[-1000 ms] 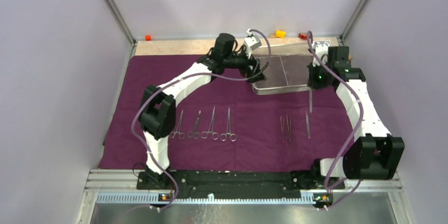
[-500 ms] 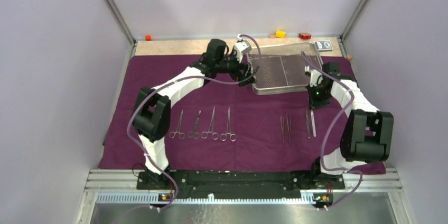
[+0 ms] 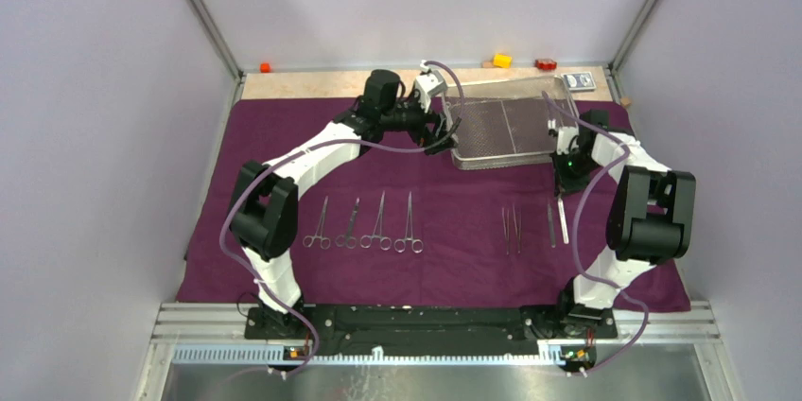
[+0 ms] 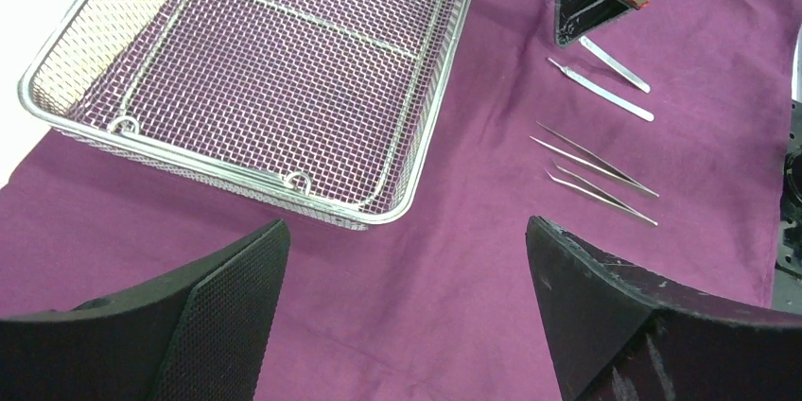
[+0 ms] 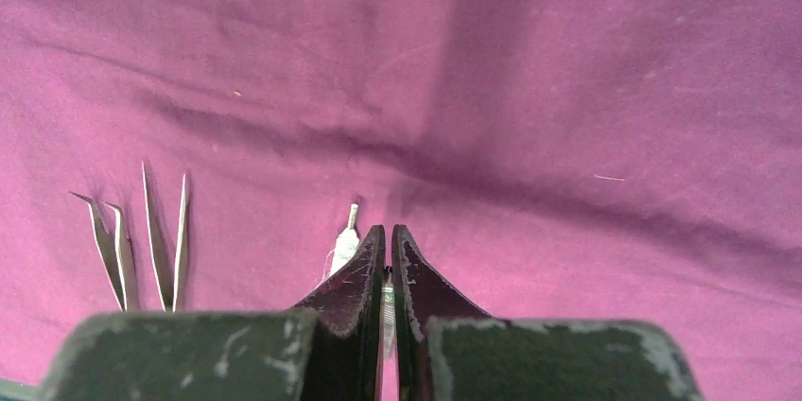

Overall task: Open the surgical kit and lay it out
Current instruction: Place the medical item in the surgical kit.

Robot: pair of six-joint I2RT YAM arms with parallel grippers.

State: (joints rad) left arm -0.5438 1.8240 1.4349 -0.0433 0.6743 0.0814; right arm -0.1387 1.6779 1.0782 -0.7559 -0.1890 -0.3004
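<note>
While the left jaws gape by the silver mesh tray [image 3: 492,123], the right jaws clench a slim steel instrument [image 3: 563,221] pointing top-to-bottom on the purple cloth [image 3: 444,202].

No legible text, labels, numbers anywhere

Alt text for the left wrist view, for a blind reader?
An empty wire-mesh steel tray lies mostly on a dark purple cloth, upper left, framed below by the left fingers spread wide apart. To the right, four slim steel instruments lie on the cloth, the farthest meeting the tip of the right fingers at the top edge.
</note>
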